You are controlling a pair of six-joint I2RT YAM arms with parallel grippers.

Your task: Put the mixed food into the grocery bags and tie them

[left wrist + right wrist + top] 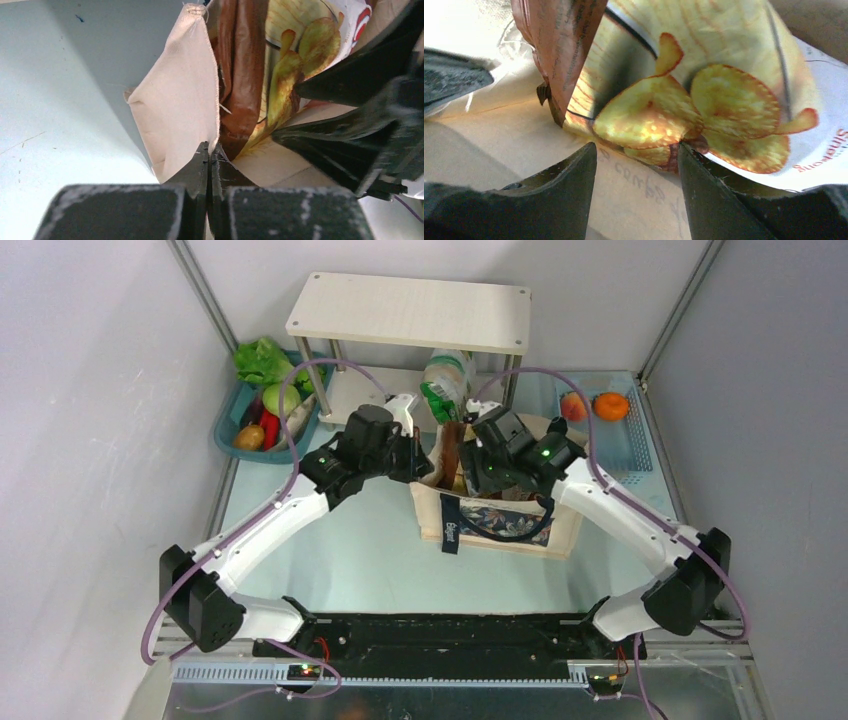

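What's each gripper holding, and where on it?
Left gripper: jaws shut on the canvas tote's fabric edge. Right gripper: jaws apart by the crisp packet, gripping nothing.

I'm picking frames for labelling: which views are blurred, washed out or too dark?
Top external: evenly lit, sharp throughout. Left wrist: canvas tote in focus; left gripper blurred at its near blocks; right gripper a dark, soft mass. Right wrist: crisp packet well focused; tote cloth at upper left blown out.
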